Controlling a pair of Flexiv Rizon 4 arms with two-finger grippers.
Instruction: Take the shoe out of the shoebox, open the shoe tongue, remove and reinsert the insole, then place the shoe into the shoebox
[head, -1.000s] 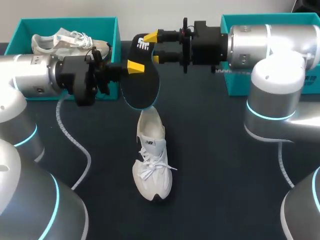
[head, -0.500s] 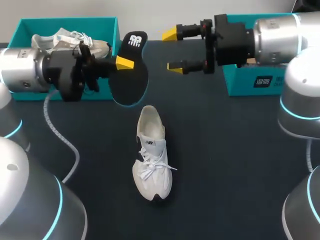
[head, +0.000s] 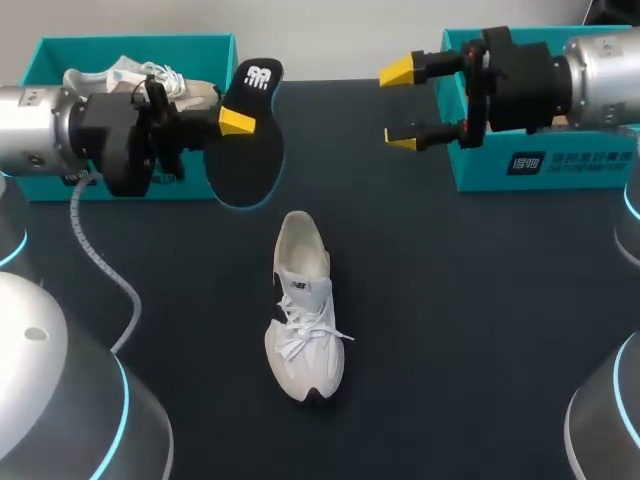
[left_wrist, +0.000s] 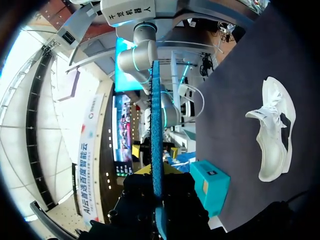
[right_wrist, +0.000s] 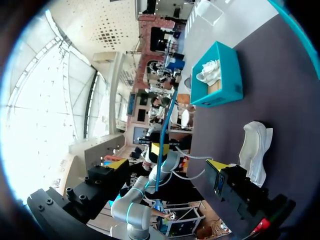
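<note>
My left gripper is shut on the black insole, holding it above the table beside the left shoebox. In the left wrist view the insole stands edge-on between the fingers. The white shoe lies on the dark table, heel toward the insole, toe toward the front edge; it also shows as the shoe and the shoe. My right gripper hangs open and empty at the right, apart from the insole.
A second white shoe lies in the left teal shoebox. A teal box stands at the back right under my right arm. A grey cable trails from the left arm over the table.
The right gripper opened, let go of the insole and drew back to the right. The left gripper carried the insole a little to the left.
</note>
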